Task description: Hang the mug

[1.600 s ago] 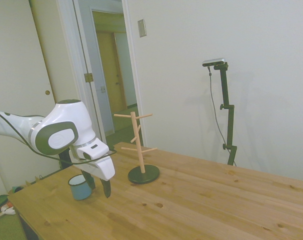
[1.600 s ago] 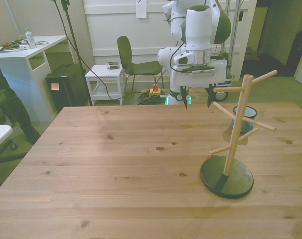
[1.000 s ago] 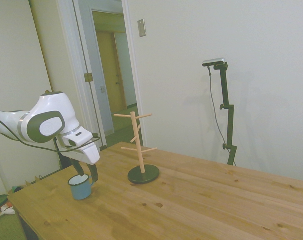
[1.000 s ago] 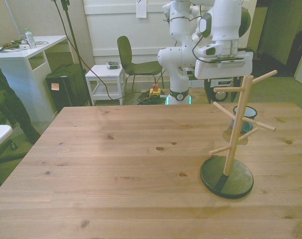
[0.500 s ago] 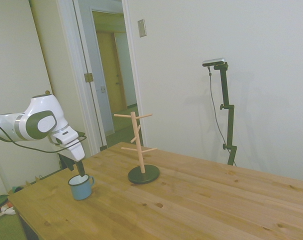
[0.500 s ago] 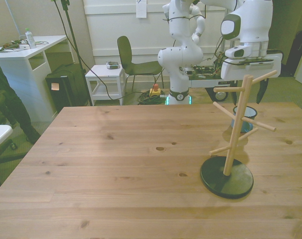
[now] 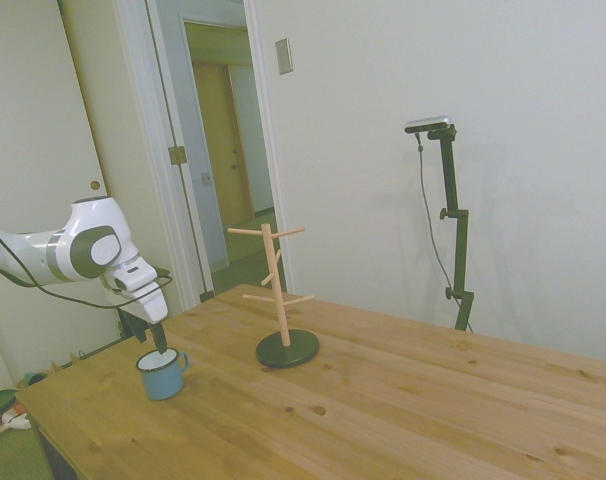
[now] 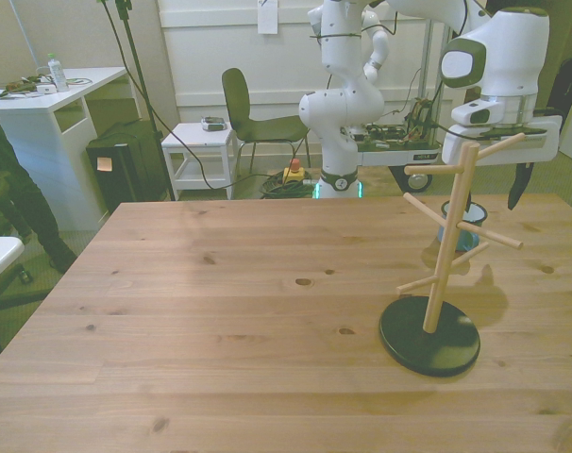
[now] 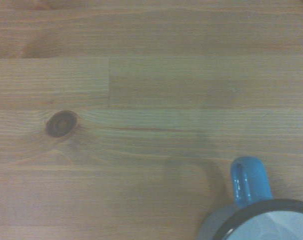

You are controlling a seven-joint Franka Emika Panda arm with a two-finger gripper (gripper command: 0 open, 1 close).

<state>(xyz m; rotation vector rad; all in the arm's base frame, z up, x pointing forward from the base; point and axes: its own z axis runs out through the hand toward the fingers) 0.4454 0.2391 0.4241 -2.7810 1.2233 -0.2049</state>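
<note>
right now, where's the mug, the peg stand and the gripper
mug [image 7: 163, 376], side view, on its blue outer wall
peg stand [image 8: 444, 247], front view, on the upright wooden post
gripper [image 7: 151, 338], side view, between its dark fingertips above the mug

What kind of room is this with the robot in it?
Probably a robot lab or workroom set up in an ordinary office-like room. The white arm works at a wooden table, and behind it stand a white desk, a green chair and loose cables.
</note>
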